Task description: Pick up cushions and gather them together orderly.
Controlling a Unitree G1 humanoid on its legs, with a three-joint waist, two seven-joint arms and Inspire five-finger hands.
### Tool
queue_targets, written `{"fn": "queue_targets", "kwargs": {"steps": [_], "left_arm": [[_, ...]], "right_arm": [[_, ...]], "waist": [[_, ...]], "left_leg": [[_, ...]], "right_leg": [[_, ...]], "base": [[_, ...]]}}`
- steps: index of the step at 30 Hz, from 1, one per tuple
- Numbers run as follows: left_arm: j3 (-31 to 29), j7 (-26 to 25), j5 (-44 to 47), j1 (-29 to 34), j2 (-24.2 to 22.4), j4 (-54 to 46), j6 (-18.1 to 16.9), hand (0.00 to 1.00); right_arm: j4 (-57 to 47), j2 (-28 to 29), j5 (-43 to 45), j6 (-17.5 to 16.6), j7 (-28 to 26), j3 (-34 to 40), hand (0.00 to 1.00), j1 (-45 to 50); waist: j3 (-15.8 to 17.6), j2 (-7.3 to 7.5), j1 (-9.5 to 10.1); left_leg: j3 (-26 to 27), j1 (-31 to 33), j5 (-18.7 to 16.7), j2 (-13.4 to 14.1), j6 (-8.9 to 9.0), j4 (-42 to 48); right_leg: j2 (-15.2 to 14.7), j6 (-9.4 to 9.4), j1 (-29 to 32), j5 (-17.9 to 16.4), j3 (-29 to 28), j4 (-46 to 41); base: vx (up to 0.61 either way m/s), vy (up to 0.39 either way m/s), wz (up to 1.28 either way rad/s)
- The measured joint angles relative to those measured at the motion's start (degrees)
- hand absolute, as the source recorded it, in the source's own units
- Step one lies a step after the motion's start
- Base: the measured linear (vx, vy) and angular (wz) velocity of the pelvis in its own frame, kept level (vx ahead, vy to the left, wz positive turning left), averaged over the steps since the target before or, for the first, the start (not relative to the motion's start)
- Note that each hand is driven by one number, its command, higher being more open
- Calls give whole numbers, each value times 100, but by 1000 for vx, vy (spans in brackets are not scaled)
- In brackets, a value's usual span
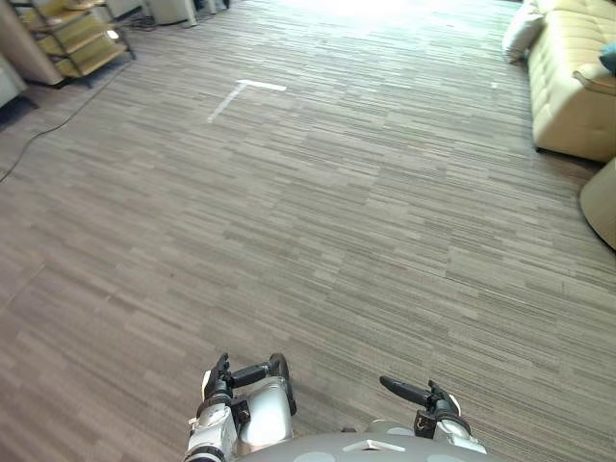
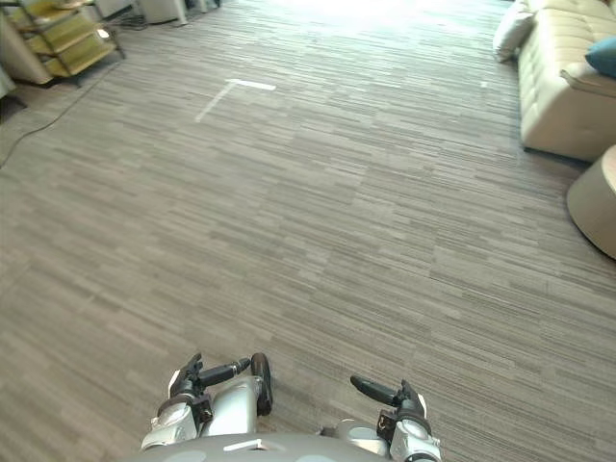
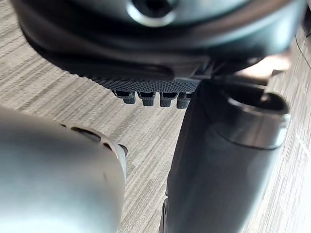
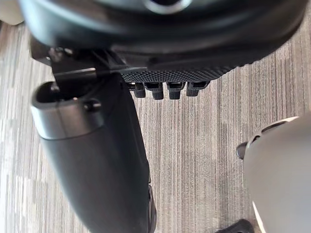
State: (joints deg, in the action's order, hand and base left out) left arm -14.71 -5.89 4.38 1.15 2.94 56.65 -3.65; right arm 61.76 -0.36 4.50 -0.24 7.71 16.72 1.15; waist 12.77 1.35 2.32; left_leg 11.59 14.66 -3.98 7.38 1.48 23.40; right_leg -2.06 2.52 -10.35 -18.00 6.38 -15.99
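1. Carpeted floor (image 1: 318, 221) is seen stretching ahead of both hands.
2. The left hand (image 1: 245, 375) and right hand (image 1: 414, 393) are held low, fingers relaxed, nothing grasped.
3. A white cushion (image 1: 523, 31) and a teal cushion (image 1: 608, 58) are seen on the sofa (image 1: 568, 106), well ahead and right of the right hand.
4. The sofa is best approached squarely before any reach is made.

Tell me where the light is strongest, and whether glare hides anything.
Left eye view: the floor is washed white at its far edge, beside the sofa; its pattern is lost there. Left wrist view: the left hand looks dark against the lit floor. Right wrist view: the right hand is likewise dark, the floor evenly lit.
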Motion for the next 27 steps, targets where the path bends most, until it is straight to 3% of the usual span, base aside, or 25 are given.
{"fn": "queue_targets", "kwargs": {"steps": [1, 2, 3, 5, 6, 8, 10, 12, 13, 14, 15, 16, 17, 18, 19, 20, 21, 22, 23, 24, 25, 26, 27], "left_arm": [[-2, 0, 5, -1, 24, 20, -3, 100], [28, -1, 6, -33, 101, 111, 0, 100], [134, -13, 2, -38, 201, 181, 34, 100], [263, -48, -4, -28, 284, 277, 63, 100], [327, -96, -21, 34, 328, 346, 69, 100], [452, -125, -48, 65, 377, 372, 67, 100], [503, -116, -47, 67, 394, 447, 78, 100], [697, -118, -52, 27, 394, 546, 160, 100], [761, -112, -60, 17, 387, 554, 169, 100], [803, -99, -70, 28, 411, 569, 170, 100], [865, -100, -73, -6, 362, 613, 170, 100], [950, -84, -190, -89, 252, 640, 157, 100], [949, -60, -258, -103, 217, 633, 147, 100], [944, 16, -423, -107, 90, 630, 151, 100], [939, 27, -499, -117, 87, 619, 145, 100], [858, 33, -501, -116, 68, 534, 137, 100], [854, 33, -501, -116, 66, 531, 137, 100], [685, 45, -501, -91, 29, 385, 132, 100], [572, 8, -498, -13, 23, 188, 90, 100], [474, -8, -493, 33, 48, 64, 44, 100], [477, -8, -491, 36, 48, -38, 25, 100], [475, -7, -490, 35, 48, -61, 6, 100], [471, -6, -489, 40, 36, -132, -4, 100]], "right_arm": [[0, 3, -2, -4, -1, -2, 100, 0], [0, 17, -6, -11, -13, -9, 100, -16], [4, 31, -16, -12, -30, -51, 100, -44], [-18, 20, -16, -27, -58, -52, 100, -55], [-56, -15, -56, -78, -92, -153, 100, -60], [-139, -29, -171, -144, -113, -307, 100, -124], [-136, -64, -230, -124, -116, -325, 100, -230], [-250, -149, -224, -110, -124, -351, 100, -324], [-291, -172, -225, -106, -124, -353, 100, -362], [-279, -213, -222, -79, -139, -394, 100, -360], [-245, -252, -230, -79, -138, -387, 100, -374], [-238, -336, -279, -77, -133, -368, 100, -445], [-247, -341, -297, -86, -136, -308, 100, -460], [-258, -305, -329, -53, -137, -46, 100, -463], [-266, -301, -331, -23, -134, -1, 100, -438], [-332, -276, -348, 8, -127, -5, 100, -349], [-337, -275, -348, 8, -126, -5, 100, -346], [-428, -268, -347, 27, -110, -23, 100, -283], [-472, -234, -342, 39, -104, -42, 100, -235], [-475, -146, -335, 48, -97, -49, 100, -164], [-466, -126, -329, 64, -94, -61, 100, -138], [-460, -122, -330, 78, -92, -79, 100, -133], [-443, -114, -335, 134, -88, -174, 100, -120]], "waist": [[-18, 32, -1], [-40, 125, -3], [-17, 271, -44], [-5, 256, -88], [-24, 224, -131], [-30, 161, -138], [2, 109, -198], [69, 4, -331], [93, 8, -381], [129, 102, -460], [155, 56, -473], [209, -120, -432], [217, -132, -432], [210, -144, -495], [200, -163, -517], [210, -214, -539], [213, -218, -540], [250, -299, -517], [260, -344, -494], [252, -268, -439], [239, -239, -405], [238, -238, -392], [235, -239, -330]], "left_leg": [[56, -36, -132, -8, -8, 86], [175, -226, -393, -67, -61, 191], [316, -643, -676, -213, -138, 196], [338, -1056, -915, -257, -153, 191], [380, -1562, -1090, -213, -116, 11], [515, -2143, -1160, -94, -31, -473], [606, -2441, -1149, 0, -10, -748], [725, -2950, -1139, 166, 6, -1216], [792, -3119, -1138, 189, 11, -1372], [772, -3429, -1126, 95, 51, -1624], [770, -3581, -1107, 149, 67, -1704], [766, -3637, -998, 274, 137, -1678], [747, -3649, -903, 284, 218, -1622], [551, -3660, -650, 425, 573, -1140], [388, -3492, -568, 581, 715, -579], [-38, -2867, -146, 925, 946, 980], [-54, -2828, -107, 936, 942, 1039], [-302, -2073, 45, 1238, 984, 2809], [-247, -1617, -104, 1448, 985, 3776], [24, -1129, -440, 1451, 829, 4121], [229, -758, -655, 1405, 646, 3930], [297, -635, -716, 1375, 610, 3806], [531, -282, -919, 1204, 418, 3036]], "right_leg": [[-73, 71, 151, -41, -11, -401], [-287, 175, 625, -31, -3, -1717], [-738, 524, 1159, 422, 91, -3335], [-1099, 434, 1376, 495, 459, -4233], [-1356, 126, 1593, 380, 875, -4709], [-1304, -107, 2174, 216, 1217, -4471], [-1163, -155, 2462, 180, 1358, -3933], [-864, -161, 2958, 372, 1695, -2189], [-772, -91, 3039, 734, 1716, -1255], [-742, -87, 2918, 1923, 1659, -308], [-657, -568, 2864, 2174, 1672, -354], [-572, -562, 2961, 1816, 1639, -771], [-591, -622, 3042, 1605, 1601, -1023], [-638, -732, 3063, 962, 1578, -1692], [-578, -728, 2943, 761, 1616, -1765], [-396, -731, 2622, 544, 1693, -1663], [-387, -734, 2601, 539, 1695, -1657], [-120, -731, 2222, 433, 1697, -1428], [81, -756, 1859, 376, 1668, -1201], [197, -778, 1350, 311, 1579, -861], [259, -769, 1026, 294, 1544, -543], [275, -754, 906, 304, 1527, -435], [290, -685, 576, 374, 1425, -120]], "base": [[395, 187, -30], [476, 217, -29], [475, 195, -22], [500, 148, -13], [697, 137, -21], [538, 47, -30], [516, -79, -21], [591, -149, -8], [557, -236, 17], [586, -253, 18], [589, -254, 1], [368, -142, -17], [567, -261, -19], [667, -328, -4], [750, -396, 2], [504, -269, 5], [464, -238, -7], [355, -160, -25], [530, -163, -41], [522, -119, -34], [523, -99, -20], [427, -52, -18], [349, -5, -19]]}}
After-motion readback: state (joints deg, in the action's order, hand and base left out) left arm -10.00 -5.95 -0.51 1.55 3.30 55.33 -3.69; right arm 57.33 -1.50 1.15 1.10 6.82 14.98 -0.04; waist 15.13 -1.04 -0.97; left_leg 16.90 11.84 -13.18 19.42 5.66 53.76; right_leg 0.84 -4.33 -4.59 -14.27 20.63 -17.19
